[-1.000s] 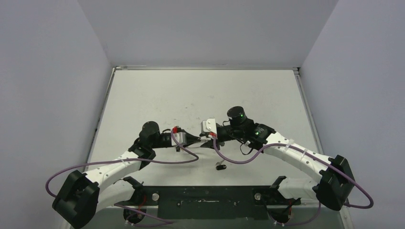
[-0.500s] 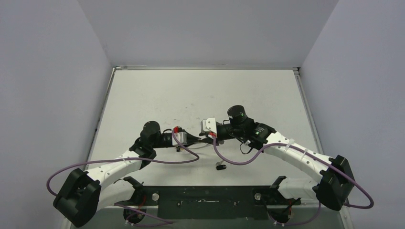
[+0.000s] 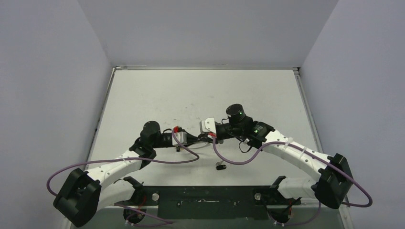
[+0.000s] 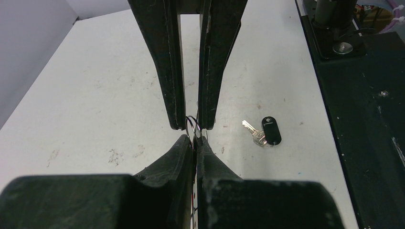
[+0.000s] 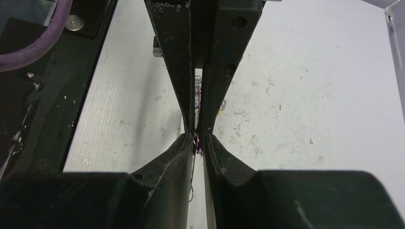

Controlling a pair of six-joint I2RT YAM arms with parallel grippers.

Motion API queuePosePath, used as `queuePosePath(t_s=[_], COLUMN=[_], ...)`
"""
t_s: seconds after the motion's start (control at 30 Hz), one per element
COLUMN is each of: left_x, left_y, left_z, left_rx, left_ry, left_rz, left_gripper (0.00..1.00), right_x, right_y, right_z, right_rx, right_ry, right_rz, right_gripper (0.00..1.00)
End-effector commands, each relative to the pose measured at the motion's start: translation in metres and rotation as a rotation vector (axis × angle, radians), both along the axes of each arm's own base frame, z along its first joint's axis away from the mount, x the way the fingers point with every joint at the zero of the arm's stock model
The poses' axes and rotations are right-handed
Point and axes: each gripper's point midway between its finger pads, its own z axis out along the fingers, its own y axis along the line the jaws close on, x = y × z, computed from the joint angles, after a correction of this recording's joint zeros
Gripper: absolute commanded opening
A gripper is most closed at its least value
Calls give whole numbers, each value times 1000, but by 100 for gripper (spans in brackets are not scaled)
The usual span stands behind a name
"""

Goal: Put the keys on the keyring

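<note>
Left gripper (image 4: 195, 143): clamped on keyring (image 4: 192, 125). Right gripper (image 5: 198, 143): tip-to-tip, near-closed, grip unclear. Black-headed key (image 3: 220, 166): loose on table (image 3: 191, 95), base-side of tips, nearer right arm

I see a scuffed white table (image 3: 191, 95); one black-headed key (image 4: 270, 130) lies flat on it, near the black mounting plate (image 3: 205, 202).

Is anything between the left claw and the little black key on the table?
No, nothing visible. The small black-headed silvery key lies in the open on the white table, beside the left claw.
</note>
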Motion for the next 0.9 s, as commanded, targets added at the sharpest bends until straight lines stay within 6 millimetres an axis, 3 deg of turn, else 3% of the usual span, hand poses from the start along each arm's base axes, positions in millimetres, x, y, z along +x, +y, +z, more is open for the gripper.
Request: queuePosePath(t_s=[0.0,0.23,0.3,0.4,0.53,0.6,0.73,0.87], left_x=[0,0,0,-1,0,2,10,14], left_y=[-5,-5,-5,-5,-4,-1,7,17], left_z=[21,22,22,21,21,22,21,22], left_rx=[-44,-47,-48,-49,-50,-52,-56,-77], left_ry=[-50,-50,-50,-44,-48,-58,-90,-128], left_rz=[-25,-27,-27,-28,-11,11,94,171], left_gripper=[0,0,0,0,0,7,41,50], right_x=[0,1,2,5,8,9,17,25], right_y=[10,9,10,13,15,15,18,19], right_z=[21,18,17,19,18,16,26,38], right_rx=[46,37,35,44,52,55,146,258], right_ry=[-46,-46,-45,-38,-18,1,53,128], right_rz=[51,49,47,37,11,-10,-68,-117], right_gripper=[17,20,16,0,0,0,0,0])
